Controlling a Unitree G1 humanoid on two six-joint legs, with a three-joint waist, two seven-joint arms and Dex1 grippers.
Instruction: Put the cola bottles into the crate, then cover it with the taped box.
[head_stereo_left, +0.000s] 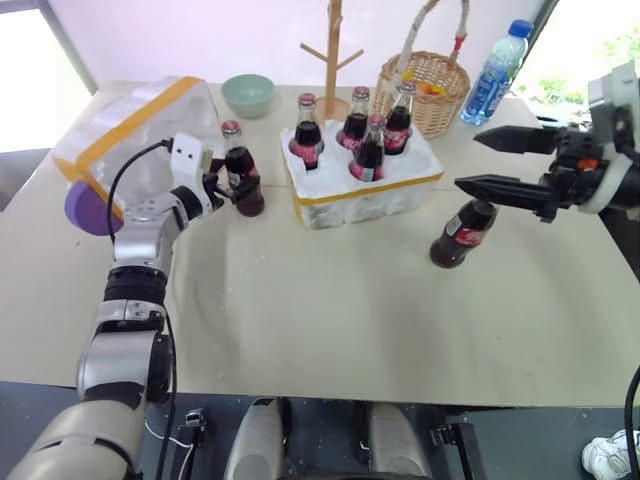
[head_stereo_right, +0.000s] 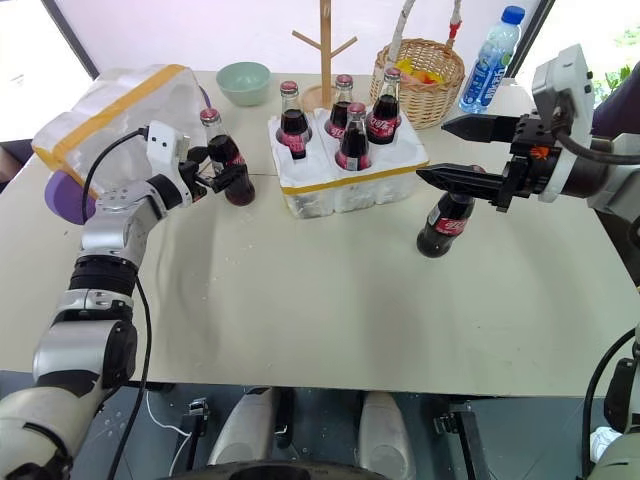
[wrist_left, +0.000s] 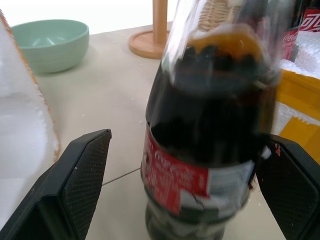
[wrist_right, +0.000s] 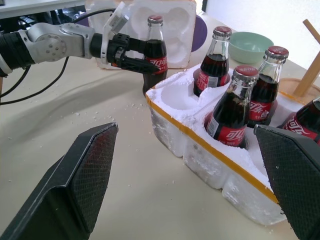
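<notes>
A pale green bowl (head_stereo_left: 247, 94) sits near the far edge of the beige table (head_stereo_left: 330, 320). Beside it stands a wooden rack (head_stereo_left: 333, 52) with angled pegs on a round base. A woven wicker basket (head_stereo_left: 425, 90) with a tall handle holds something orange and yellow. Next to the basket is a clear water bottle (head_stereo_left: 496, 72) with a blue cap and blue label.

Bare table (head_stereo_left: 330, 330) in front; crate (head_stereo_left: 365, 190) and basket (head_stereo_left: 425, 95) block behind
</notes>
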